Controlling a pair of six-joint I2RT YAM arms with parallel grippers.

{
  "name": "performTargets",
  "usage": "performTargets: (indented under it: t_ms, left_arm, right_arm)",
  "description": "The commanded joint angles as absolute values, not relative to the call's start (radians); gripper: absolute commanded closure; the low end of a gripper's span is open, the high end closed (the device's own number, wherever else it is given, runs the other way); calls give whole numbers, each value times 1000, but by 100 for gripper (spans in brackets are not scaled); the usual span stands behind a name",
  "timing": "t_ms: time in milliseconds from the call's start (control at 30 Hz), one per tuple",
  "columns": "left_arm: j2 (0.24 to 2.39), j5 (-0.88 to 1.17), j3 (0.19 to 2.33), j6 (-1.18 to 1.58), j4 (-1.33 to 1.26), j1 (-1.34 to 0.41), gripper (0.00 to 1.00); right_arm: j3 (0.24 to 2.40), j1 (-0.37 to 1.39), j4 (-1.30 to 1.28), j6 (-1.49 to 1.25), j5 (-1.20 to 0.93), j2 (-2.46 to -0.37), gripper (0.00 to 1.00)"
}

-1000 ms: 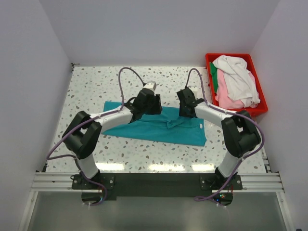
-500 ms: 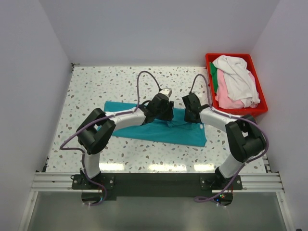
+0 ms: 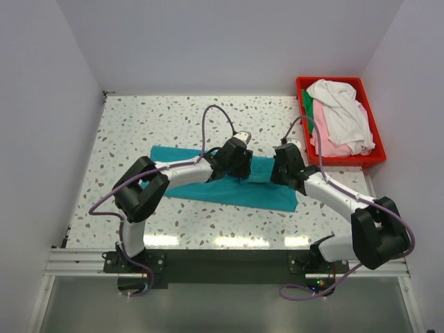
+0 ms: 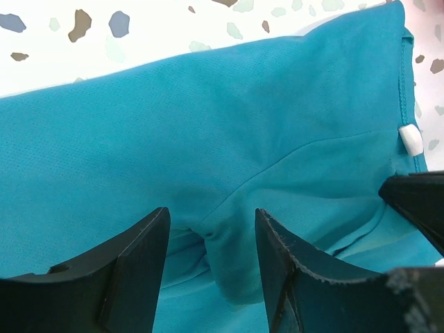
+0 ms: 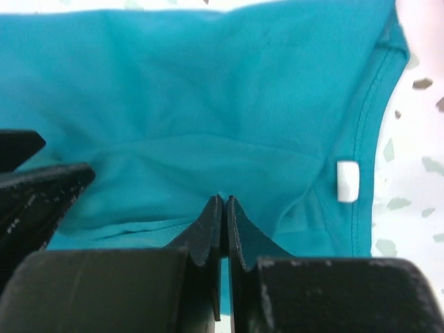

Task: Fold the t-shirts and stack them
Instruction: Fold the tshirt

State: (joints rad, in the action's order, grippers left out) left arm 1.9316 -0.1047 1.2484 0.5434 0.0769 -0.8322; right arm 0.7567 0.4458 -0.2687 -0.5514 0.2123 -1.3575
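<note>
Under right pincer [image 5: 223, 202], teal t-shirt [image 5: 208, 83] edge

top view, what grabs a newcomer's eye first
A teal t-shirt lies spread out in the middle. The right gripper is shut on a fold of it, while the left gripper stands open astride a wrinkle. At far right, a red bin holds white and pink shirts.

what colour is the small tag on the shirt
White tag on the teal t-shirt; best in right wrist view.

Setting: robot lab test cell. Plain white walls [image 3: 229, 41] enclose a speckled surface [image 3: 139, 125]. Aluminium rail [image 3: 73, 262] at near edge carries left arm [image 3: 142, 198] and right arm [image 3: 333, 198].
</note>
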Motion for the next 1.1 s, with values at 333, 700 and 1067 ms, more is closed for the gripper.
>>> performTargets:
  t_ms: [333,700,1067]
  left_arm:
    - [1884,-138,1239,476,109,-853,45]
    - [1850,-184,1250,440,164,-854,47]
    - [1845,-207,1247,439,173,-854,47]
  right_arm:
    - [620,463,-264,-581,130,-1148,64]
    - [724,463,-250,-571,167,-1327,78]
    - [580,532,-232,-618,81,-1168,86]
